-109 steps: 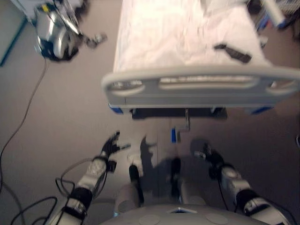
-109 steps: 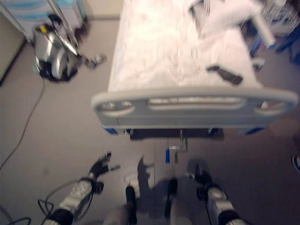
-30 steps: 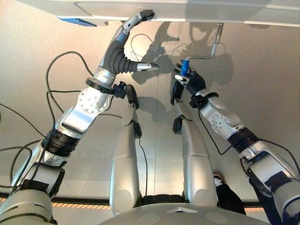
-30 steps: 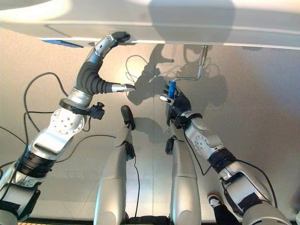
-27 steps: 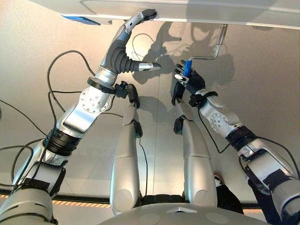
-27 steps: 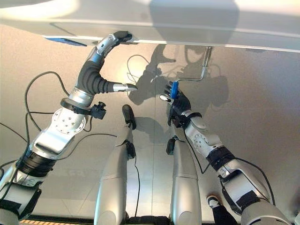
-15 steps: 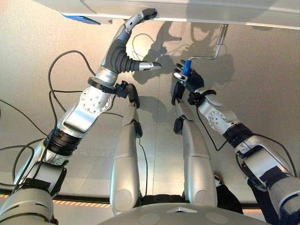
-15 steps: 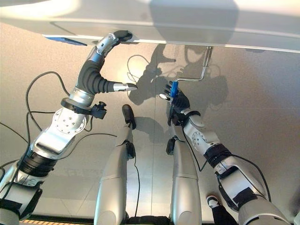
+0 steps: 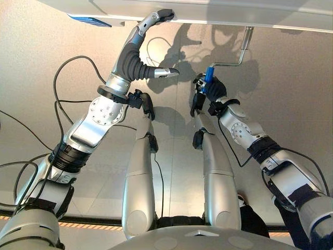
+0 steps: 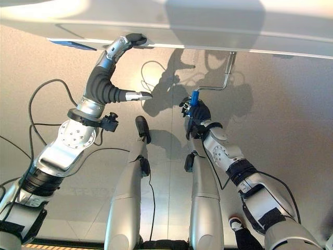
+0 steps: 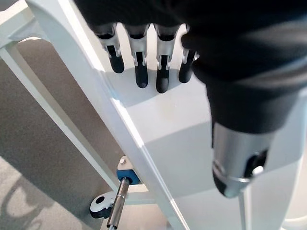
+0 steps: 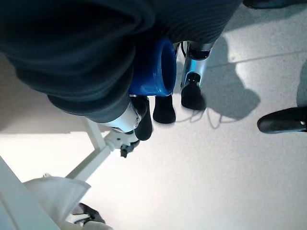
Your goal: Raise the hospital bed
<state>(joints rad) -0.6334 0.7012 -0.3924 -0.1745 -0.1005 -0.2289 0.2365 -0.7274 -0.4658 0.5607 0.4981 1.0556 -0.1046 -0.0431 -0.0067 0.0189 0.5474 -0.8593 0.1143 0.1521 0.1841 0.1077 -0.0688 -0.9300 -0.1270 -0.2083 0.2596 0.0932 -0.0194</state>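
The robot is crouched low at the foot end of a hospital bed (image 9: 218, 10), looking down past its own arms to a pale grey floor (image 9: 41, 78). The white underside edge of the bed's footboard runs across the top of the head views.

The left hand (image 9: 156, 18) is raised up to that lower edge of the footboard, toward the bed's left corner. Its fingers (image 11: 139, 67) lie fairly straight and side by side against the flat white panel, dark tips resting on it, with the thumb (image 9: 166, 72) sticking out apart and gripping nothing.

A metal crank (image 9: 240, 52) hangs down from under the footboard near its middle. The rod drops from the bed, bends sideways, and ends in a blue handle (image 9: 208, 76). The right hand (image 9: 210, 89) is just beneath the bed's foot edge, curled round this blue handle. In the right wrist view the blue cylinder (image 12: 154, 67) sits tucked inside the hand, dark-tipped fingers (image 12: 165, 108) wrapped beside it.

In the left wrist view a bed caster (image 11: 101, 207) with a small blue fitting (image 11: 126, 175) above it stands on the floor beneath the bed frame.
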